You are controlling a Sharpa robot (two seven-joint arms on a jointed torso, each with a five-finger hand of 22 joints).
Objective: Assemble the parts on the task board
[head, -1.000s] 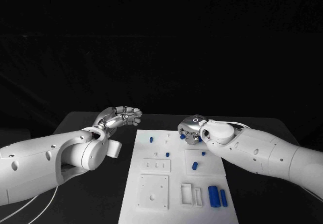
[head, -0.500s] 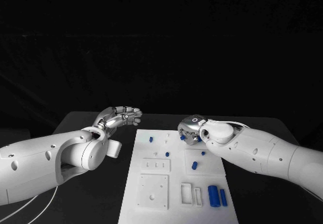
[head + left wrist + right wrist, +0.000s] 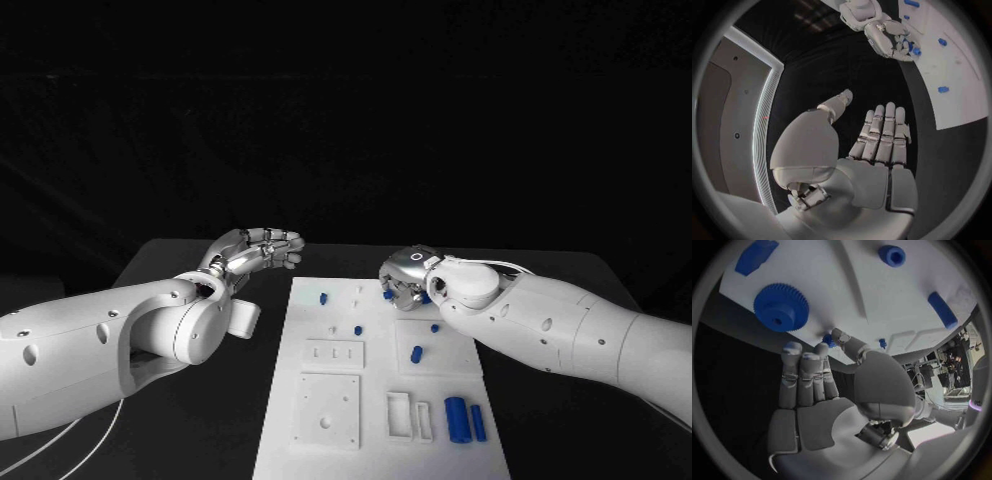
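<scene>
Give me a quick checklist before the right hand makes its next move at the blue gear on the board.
1. Right hand over the far end of the task board: ok.
2. Blue gear lying on the board: ok.
3. Right hand closing on a small blue part between thumb and finger: ok.
4. Fingertips touching the gear: cannot tell.
5. Left hand off the board, holding nothing: ok.
6. Small blue peg near the thumb, contact: cannot tell.

- One white task board (image 3: 378, 440) lying on one black worktop (image 3: 202, 268).
- Two silver hands: the left hand (image 3: 261, 249) and the right hand (image 3: 408, 276).
- One blue gear (image 3: 781, 306) on the board.
- Two blue cylinders (image 3: 464, 420) lying side by side.
</scene>
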